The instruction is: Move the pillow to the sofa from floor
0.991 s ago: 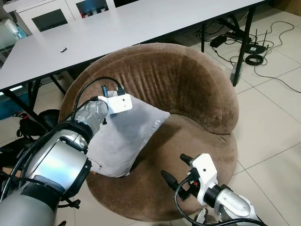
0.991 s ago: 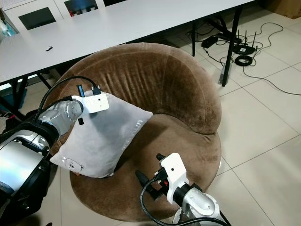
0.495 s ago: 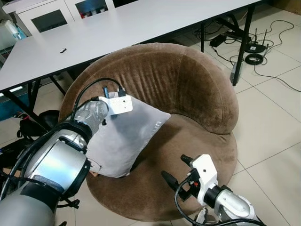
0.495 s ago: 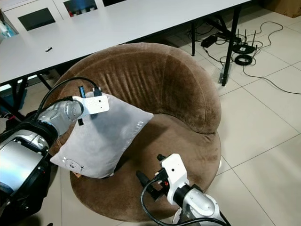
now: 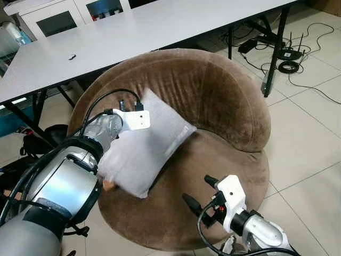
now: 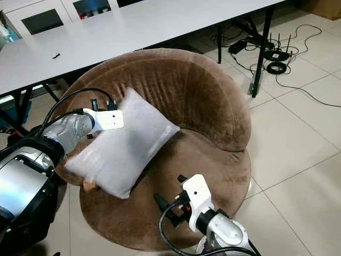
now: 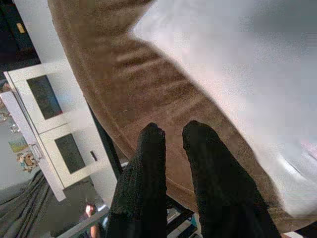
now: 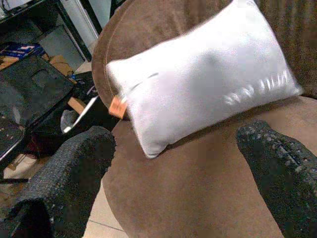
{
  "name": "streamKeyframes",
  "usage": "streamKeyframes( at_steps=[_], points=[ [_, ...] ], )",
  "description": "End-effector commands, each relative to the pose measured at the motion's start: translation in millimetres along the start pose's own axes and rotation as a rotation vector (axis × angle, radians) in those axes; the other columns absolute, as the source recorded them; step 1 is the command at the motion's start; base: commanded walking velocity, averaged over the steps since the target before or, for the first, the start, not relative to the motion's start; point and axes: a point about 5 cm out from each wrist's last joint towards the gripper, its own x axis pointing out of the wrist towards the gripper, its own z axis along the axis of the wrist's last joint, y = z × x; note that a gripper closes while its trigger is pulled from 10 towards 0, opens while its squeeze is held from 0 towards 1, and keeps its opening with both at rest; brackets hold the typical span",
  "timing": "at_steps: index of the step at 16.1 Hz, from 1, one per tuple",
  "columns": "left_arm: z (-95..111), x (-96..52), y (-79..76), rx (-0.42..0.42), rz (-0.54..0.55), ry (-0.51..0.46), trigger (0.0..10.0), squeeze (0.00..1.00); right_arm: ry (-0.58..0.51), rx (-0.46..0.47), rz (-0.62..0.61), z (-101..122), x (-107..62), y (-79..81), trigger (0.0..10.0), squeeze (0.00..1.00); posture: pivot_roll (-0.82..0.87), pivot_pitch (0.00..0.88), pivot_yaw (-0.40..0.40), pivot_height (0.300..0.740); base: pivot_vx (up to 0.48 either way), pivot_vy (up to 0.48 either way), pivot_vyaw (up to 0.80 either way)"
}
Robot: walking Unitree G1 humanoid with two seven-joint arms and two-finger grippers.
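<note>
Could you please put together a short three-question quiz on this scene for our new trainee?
1. True or false: the grey pillow lies on the brown sofa.
2. Which gripper has its fingers spread wide apart? A) left gripper B) right gripper
3. Fill in: behind the sofa stands a long white ____.

Key:
1. True; it leans against the backrest on the robot's left side of the seat.
2. B; the left gripper's fingers are nearly together, holding nothing.
3. Table.

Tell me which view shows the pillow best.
The right wrist view: the whole pillow lies unobstructed on the brown sofa. In both eye views the left arm covers one edge; the left wrist view shows a blurred part.
</note>
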Motion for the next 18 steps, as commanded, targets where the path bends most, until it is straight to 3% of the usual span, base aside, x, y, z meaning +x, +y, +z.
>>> streamKeyframes(
  at_steps=[1, 3, 4, 5, 9, 10, 12, 13, 18],
  points=[
    [-7.0, -3.4, 14.0, -0.012, 0.038, 0.023, 10.0, 1.00, -0.007, 0.009, 0.015, 0.7, 4.5, 4.3, 10.0, 0.00, -0.34, 0.041, 0.243, 0.740, 0.000, 0.000, 0.00],
    [-6.9, -3.6, 16.0, -0.026, 0.049, 0.024, 10.0, 1.00, -0.008, 0.008, 0.016, 0.8, 5.1, 4.4, 10.0, 0.00, -0.34, 0.041, 0.242, 0.740, 0.000, 0.000, 0.00],
    [-3.4, -3.8, 20.4, -0.123, 0.071, 0.006, 10.0, 1.00, -0.010, 0.005, 0.017, 1.2, 6.9, 3.8, 10.0, 0.00, -0.33, 0.036, 0.239, 0.740, 0.000, 0.000, 0.00],
    [-0.9, -4.5, 26.1, -0.177, 0.111, -0.009, 10.0, 0.00, -0.014, 0.002, 0.022, 2.4, 9.6, 3.0, 10.0, 0.00, -0.32, 0.023, 0.234, 0.740, 0.000, 0.000, 0.00],
    [5.7, -10.4, 53.9, -0.701, 0.234, -0.131, 10.0, 0.00, -0.052, -0.031, 0.044, 16.6, 29.5, -7.6, 10.0, 0.00, -0.26, 0.000, 0.201, 0.740, 0.000, 0.000, 0.00],
    [5.3, -11.1, 56.0, -0.749, 0.242, -0.143, 10.0, 0.00, -0.055, -0.035, 0.047, 17.9, 31.8, -9.1, 10.0, 0.00, -0.25, 0.000, 0.196, 0.740, 0.000, 0.000, 0.00],
    [4.2, -13.9, 63.5, -0.939, 0.282, -0.211, 10.0, 0.00, -0.069, -0.064, 0.064, 26.8, 46.9, -16.7, 10.0, 0.00, -0.19, 0.000, 0.165, 0.740, 0.000, 0.000, 0.00],
    [2.9, -14.7, 64.8, -0.999, 0.298, -0.237, 10.0, 0.00, -0.079, -0.072, 0.068, 32.2, 53.3, -20.2, 10.0, 0.00, -0.19, 0.000, 0.159, 0.740, 0.000, 0.000, 0.00],
    [-5.8, -14.6, 55.5, -1.118, 0.337, -0.281, 10.0, 0.00, -0.121, -0.115, 0.070, 54.1, 75.6, -33.9, 10.0, 0.00, -0.12, 0.000, 0.130, 0.740, 0.000, 0.000, 0.00]
  ],
)
